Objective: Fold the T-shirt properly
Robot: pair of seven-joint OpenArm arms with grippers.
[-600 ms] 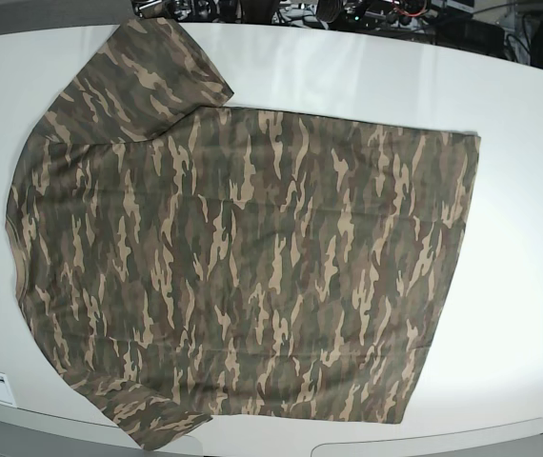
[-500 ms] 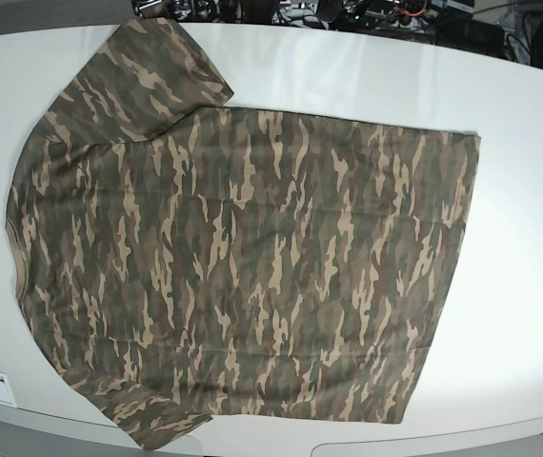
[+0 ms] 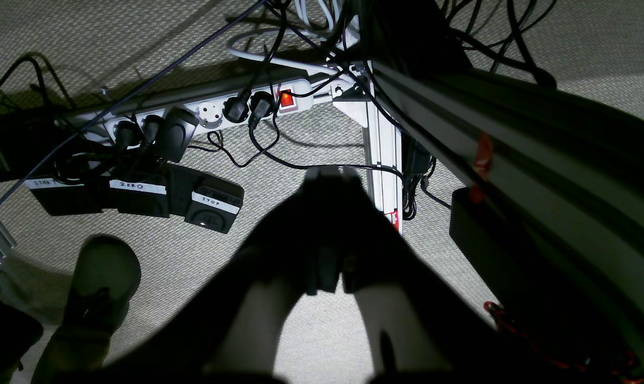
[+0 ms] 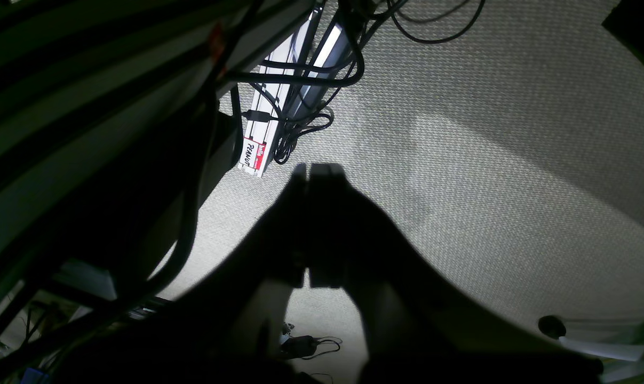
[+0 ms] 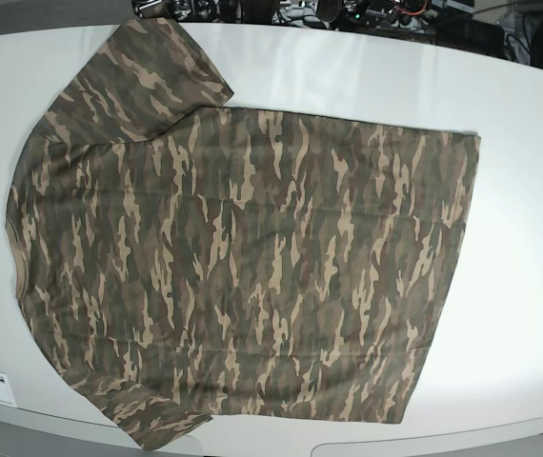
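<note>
The camouflage T-shirt lies spread flat on the white table in the base view, neck end at the left, hem at the right, one sleeve at the top left and one at the bottom left. Neither arm shows in the base view. In the left wrist view my left gripper hangs at about table level over the carpet, its dark jaws pressed together with nothing between them. The right wrist view shows my right gripper likewise shut and empty above the carpet beside the table frame. The shirt is out of both wrist views.
Under the table are a power strip with plugs and cables, labelled black foot pedals, a person's shoe and aluminium frame legs. A frame leg with a red label stands near the right gripper.
</note>
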